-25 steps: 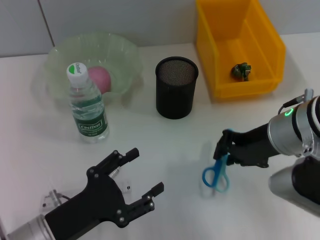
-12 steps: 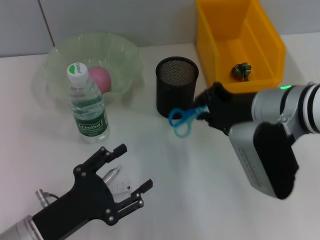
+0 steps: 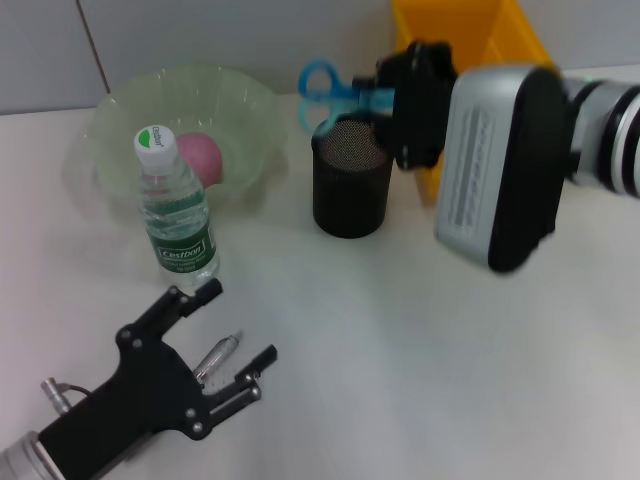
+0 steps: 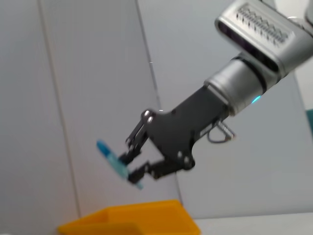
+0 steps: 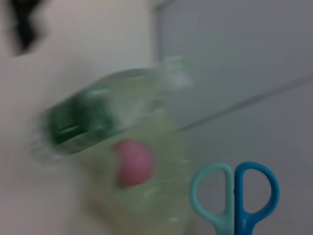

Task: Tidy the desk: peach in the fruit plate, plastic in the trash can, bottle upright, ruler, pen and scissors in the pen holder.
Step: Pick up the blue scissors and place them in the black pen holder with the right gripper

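Note:
My right gripper (image 3: 385, 95) is shut on the blue scissors (image 3: 322, 84) and holds them in the air just above the black mesh pen holder (image 3: 350, 180). The left wrist view shows that right gripper (image 4: 131, 165) pinching the scissors (image 4: 115, 161). Their handles (image 5: 234, 196) also fill a corner of the right wrist view. The bottle (image 3: 176, 210) stands upright in front of the green fruit plate (image 3: 130, 100), where the pink peach (image 3: 200, 155) lies. My left gripper (image 3: 235, 322) is open at the front left, over the pen (image 3: 218, 353). Part of the ruler shows beside the pen; the plastic is out of view.
The yellow trash can (image 3: 505, 25) stands at the back right, mostly covered by my right arm (image 3: 500, 150). A grey panelled wall runs behind the white table (image 3: 400, 330). The trash can's rim (image 4: 132, 220) shows low in the left wrist view.
My right gripper lifted the scissors from the table's front right and carried them up and left, to above the pen holder. My left gripper drew back toward the front left.

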Robot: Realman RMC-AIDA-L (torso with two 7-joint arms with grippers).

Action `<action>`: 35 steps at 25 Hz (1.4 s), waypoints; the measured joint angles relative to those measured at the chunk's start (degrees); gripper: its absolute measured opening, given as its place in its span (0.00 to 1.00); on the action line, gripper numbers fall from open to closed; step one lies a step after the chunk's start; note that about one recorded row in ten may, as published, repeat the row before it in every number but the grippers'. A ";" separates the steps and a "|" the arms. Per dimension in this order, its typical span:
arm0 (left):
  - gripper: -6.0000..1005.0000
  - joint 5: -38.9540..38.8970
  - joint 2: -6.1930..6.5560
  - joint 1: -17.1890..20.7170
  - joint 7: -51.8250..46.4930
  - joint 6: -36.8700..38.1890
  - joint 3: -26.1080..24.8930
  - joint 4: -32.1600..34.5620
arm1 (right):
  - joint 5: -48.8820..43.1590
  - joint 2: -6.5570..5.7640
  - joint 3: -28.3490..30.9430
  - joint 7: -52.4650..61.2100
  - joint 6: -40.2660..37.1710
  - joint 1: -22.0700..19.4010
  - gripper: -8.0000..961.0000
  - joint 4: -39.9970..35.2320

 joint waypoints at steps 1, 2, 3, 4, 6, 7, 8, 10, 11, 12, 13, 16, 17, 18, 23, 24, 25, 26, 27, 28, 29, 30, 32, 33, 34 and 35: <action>0.79 -0.02 0.00 0.05 -0.12 0.06 -0.56 -0.26 | 0.00 0.00 0.33 2.69 1.18 0.07 0.28 -0.22; 0.79 -0.03 0.00 0.07 -0.22 0.09 -0.93 -0.51 | 0.02 0.00 0.71 5.33 2.15 0.14 0.28 -0.37; 0.79 -0.04 -0.02 0.09 -0.26 0.09 -1.07 -0.80 | 0.08 0.00 1.12 7.95 3.09 0.18 0.28 -0.62; 0.79 -0.05 -0.11 0.10 -0.29 0.09 -1.19 -1.47 | 0.55 -0.02 1.94 13.46 4.43 0.03 0.28 -1.69; 0.79 -0.05 -0.13 0.14 -0.44 0.09 -1.22 -1.58 | 1.33 -0.08 2.55 16.91 4.89 -0.17 0.28 -2.69; 0.79 -0.05 -0.12 0.24 -0.99 0.15 -1.37 -1.73 | 3.95 -0.16 3.45 20.21 5.12 -0.71 0.28 -4.00; 0.79 -0.05 -0.12 0.24 -0.99 0.15 -1.37 -1.73 | 3.95 -0.16 3.45 20.21 5.12 -0.71 0.28 -4.00; 0.79 -0.05 -0.08 0.27 -1.76 0.18 -1.87 -1.75 | 8.08 -0.15 4.04 21.10 5.34 -1.28 0.28 -4.48; 0.79 -0.06 -0.06 0.22 -2.30 0.18 -2.33 -1.78 | 10.81 -0.13 4.37 21.16 5.62 -1.54 0.28 -4.50; 0.79 -0.06 -0.05 0.06 -2.88 0.19 -2.81 -1.91 | 12.88 -0.13 4.57 21.17 5.95 -1.67 0.28 -4.41; 0.79 -0.06 -0.01 -0.06 -3.35 0.19 -3.13 -1.98 | 15.05 -0.14 4.79 21.14 6.50 -1.76 0.28 -4.09; 0.79 -0.06 0.20 -0.49 -4.87 0.18 -4.51 -2.28 | 20.71 -0.41 5.36 20.43 9.66 -1.74 0.29 -1.47; 0.79 -0.06 0.20 -0.49 -4.87 0.18 -4.51 -2.28 | 22.35 -0.48 5.44 19.95 10.71 -1.62 0.29 -0.30; 0.79 -0.06 0.20 -0.49 -4.87 0.18 -4.51 -2.28 | 24.91 -0.53 5.55 18.62 11.79 -1.57 0.29 1.01; 0.79 0.08 0.83 -0.48 -6.36 1.17 -7.92 -3.10 | 41.49 -0.70 6.49 7.61 12.47 -2.57 0.29 3.86; 0.79 -0.07 0.92 -0.78 -7.34 1.76 -8.64 -3.65 | 46.58 -0.69 7.11 3.43 12.34 -2.56 0.29 5.00; 0.79 -0.07 0.93 -1.03 -7.71 1.67 -8.91 -3.76 | 49.29 -0.64 7.38 1.64 12.11 -2.63 0.29 5.54; 0.79 -0.07 0.93 -1.03 -7.71 1.67 -8.91 -3.76 | 49.29 -0.64 7.38 1.64 12.11 -2.63 0.29 5.54; 0.79 -0.07 0.93 -1.19 -7.93 1.50 -9.21 -3.79 | 54.59 -0.60 8.41 -1.23 10.67 -2.73 0.29 6.78; 0.79 -0.07 0.93 -1.19 -7.93 1.50 -9.21 -3.79 | 54.59 -0.60 8.41 -1.23 10.67 -2.73 0.29 6.78; 0.79 -0.07 0.93 -1.19 -7.93 1.50 -9.21 -3.79 | 57.81 -0.60 9.39 -3.26 9.23 -2.64 0.29 7.82; 0.79 -0.07 0.93 -1.19 -7.93 1.50 -9.21 -3.79 | 61.21 -0.59 10.70 -5.51 7.62 -2.43 0.30 9.18; 0.79 -0.09 0.74 -2.09 -8.60 1.22 -10.08 -3.97 | 68.13 -0.49 13.15 -11.12 4.30 -2.02 0.30 12.38; 0.79 -0.09 0.74 -2.09 -8.60 1.22 -10.08 -3.97 | 71.27 -0.49 14.03 -14.02 2.64 -1.88 0.30 14.13; 0.79 -0.09 0.35 -2.19 -8.69 1.47 -11.50 -4.00 | 77.48 -0.52 16.21 -20.16 -1.47 -1.17 0.30 19.19; 0.79 -0.09 0.35 -2.19 -8.69 1.47 -11.50 -4.00 | 77.48 -0.52 16.21 -20.16 -1.47 -1.17 0.30 19.19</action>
